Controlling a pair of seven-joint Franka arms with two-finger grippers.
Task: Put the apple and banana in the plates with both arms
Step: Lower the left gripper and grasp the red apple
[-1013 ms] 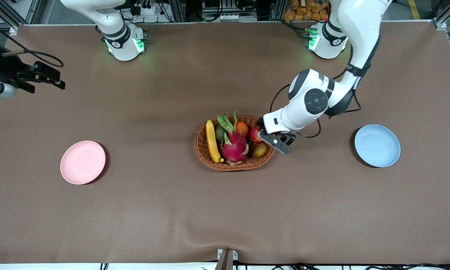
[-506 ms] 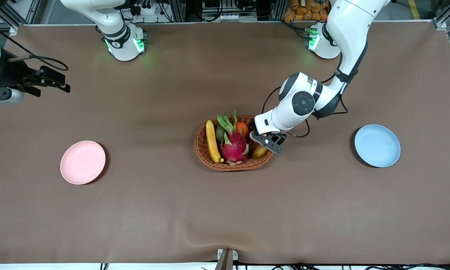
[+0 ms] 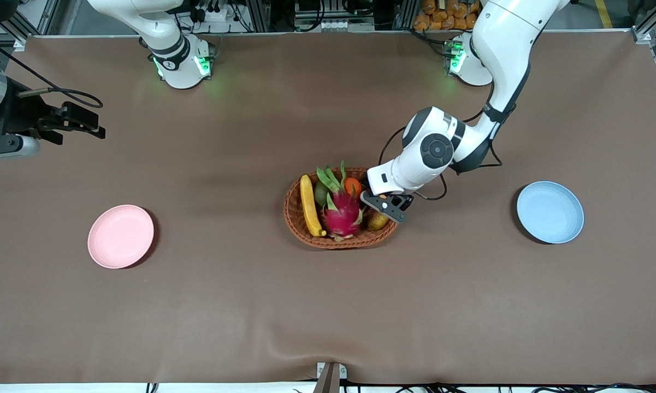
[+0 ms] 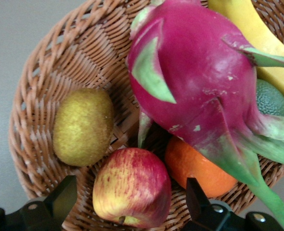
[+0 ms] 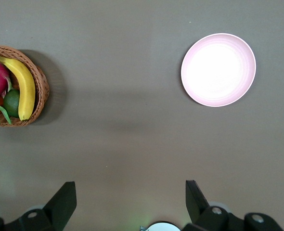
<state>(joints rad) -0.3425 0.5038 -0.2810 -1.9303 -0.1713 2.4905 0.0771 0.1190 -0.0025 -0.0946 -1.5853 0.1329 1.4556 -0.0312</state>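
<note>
Your left gripper (image 4: 131, 204) straddles the small red-yellow apple (image 4: 131, 193) with fingers spread, not yet clamped. Your right gripper (image 5: 131, 202), released, waits high above the table. Both the pale pink plate (image 3: 120, 236) and the light blue plate (image 3: 550, 212) sit bare, and the long yellow banana (image 3: 308, 205) lies in the oval wicker basket (image 3: 293, 215).

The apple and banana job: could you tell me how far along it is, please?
Nothing is placed yet: the pink plate and blue plate are bare. The left gripper is open around the apple in the basket. The banana remains; the right gripper waits.

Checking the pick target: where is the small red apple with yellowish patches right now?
The small red-and-yellow apple lies in the oval wicker basket mid-table, at its left-arm end, between the brown-green kiwi-like fruit and the orange fruit, framed by the open left gripper.
</note>
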